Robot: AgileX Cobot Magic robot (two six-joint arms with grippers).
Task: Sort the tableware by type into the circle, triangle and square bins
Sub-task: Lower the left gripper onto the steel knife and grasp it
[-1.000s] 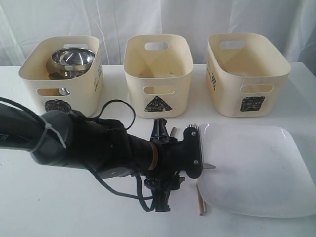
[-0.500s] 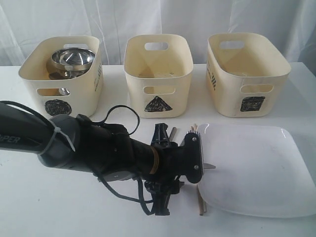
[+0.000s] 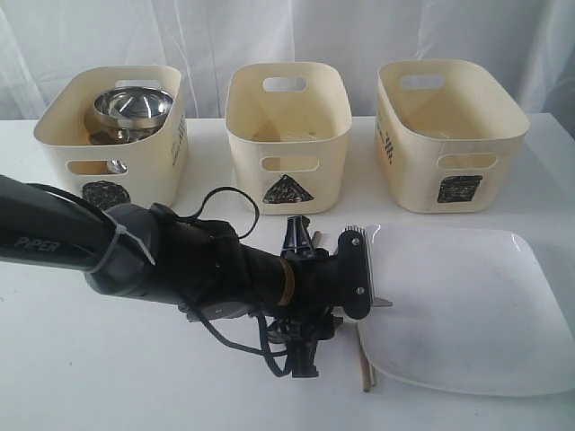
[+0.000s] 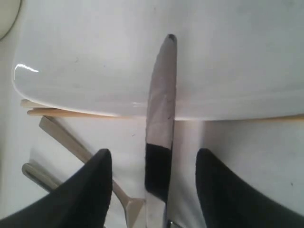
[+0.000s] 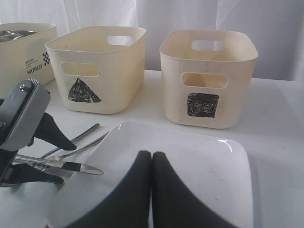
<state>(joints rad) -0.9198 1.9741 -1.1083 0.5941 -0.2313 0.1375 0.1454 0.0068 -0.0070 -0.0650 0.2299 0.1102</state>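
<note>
Two black fingers [image 4: 88, 190] of the left gripper [image 4: 154, 156] stand wide apart with nothing held, and the slim steel table knife [image 4: 160, 109] lies dead centre between them, so this arm is clearly the one for the job. Key bit: the knife's long axis runs straight out along the gap, so the jaws would close across its narrow width, not its length. It's a plain shiny one with a rounded tip. The blade end rests up on the rim of the large white square plate [image 4: 95, 61] while the handle end sits on the white table [image 4: 237, 137], so I'd guess it's a touch tilted and thin to pinch. Pale wooden chopsticks [image 4: 71, 113] poke out from under that rim, with two more steel cutlery handles [image 4: 61, 140] just beside. The right gripper [image 5: 152, 164] hovers in front of the plate, pressed shut and empty. Further back sit three cream plastic tubs, the circle tub [image 3: 135, 180], the triangle tub [image 3: 247, 180] and the square tub [image 3: 409, 180], well apart from the knife.
</note>
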